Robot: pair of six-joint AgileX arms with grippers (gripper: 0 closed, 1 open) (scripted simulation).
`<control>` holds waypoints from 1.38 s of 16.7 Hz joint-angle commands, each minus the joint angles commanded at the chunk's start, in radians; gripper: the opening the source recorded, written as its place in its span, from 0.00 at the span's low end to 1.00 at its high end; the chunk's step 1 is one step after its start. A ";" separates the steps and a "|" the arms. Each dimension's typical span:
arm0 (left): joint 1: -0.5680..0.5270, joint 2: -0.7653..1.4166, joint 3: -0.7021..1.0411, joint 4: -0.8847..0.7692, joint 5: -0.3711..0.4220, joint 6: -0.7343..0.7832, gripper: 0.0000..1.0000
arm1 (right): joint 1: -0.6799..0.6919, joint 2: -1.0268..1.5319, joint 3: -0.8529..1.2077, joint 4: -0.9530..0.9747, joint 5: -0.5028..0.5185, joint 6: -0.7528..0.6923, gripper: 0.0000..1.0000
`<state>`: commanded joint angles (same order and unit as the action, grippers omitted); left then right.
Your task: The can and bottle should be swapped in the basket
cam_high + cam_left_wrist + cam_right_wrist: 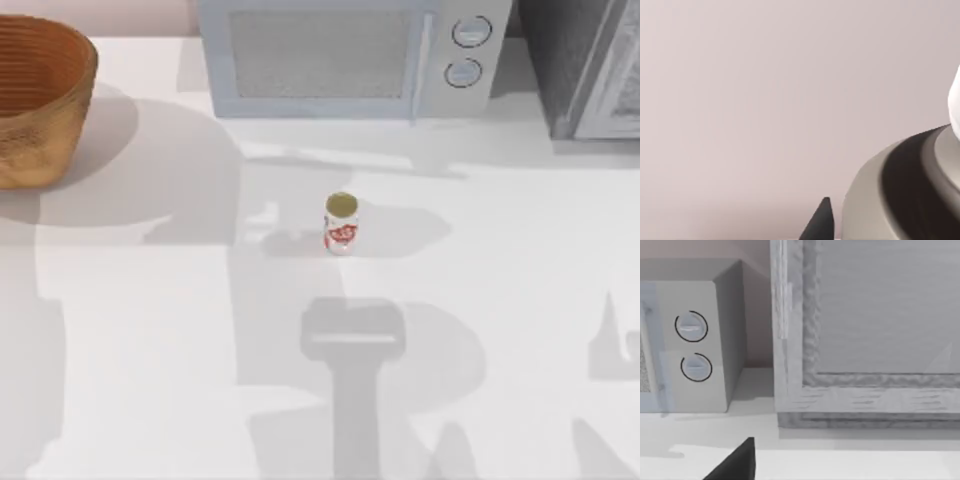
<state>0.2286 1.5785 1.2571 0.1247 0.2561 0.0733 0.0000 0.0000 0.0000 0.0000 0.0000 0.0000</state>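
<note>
- the can is standing upright on the white table, near the middle, out in the open and well apart from the basket.
- its dull gold top is facing up and the red marks on its white side are showing toward the near edge.
- the basket is sitting at the far left corner of the table, partly cut off by the top view's left edge; what is lying inside it cannot be told.
- a pale grey microwave is standing along the far edge behind the can, its two round dials on its right side.
- a second grey appliance is standing just beside the microwave at the far right.
- the left gripper is showing one dark fingertip against a plain pinkish wall; whether its fingers are apart or together, i cannot tell.
- the right gripper is showing one dark fingertip low over the table, pointing at the two appliances; its finger state i cannot tell either.
</note>
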 joint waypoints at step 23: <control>-0.032 0.183 0.028 0.146 -0.024 -0.008 0.90 | 0.000 0.000 0.000 0.000 0.000 0.000 1.00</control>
<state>0.1971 1.7619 1.2855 0.2703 0.2322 0.0656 0.0000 0.0000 0.0000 0.0000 0.0000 0.0000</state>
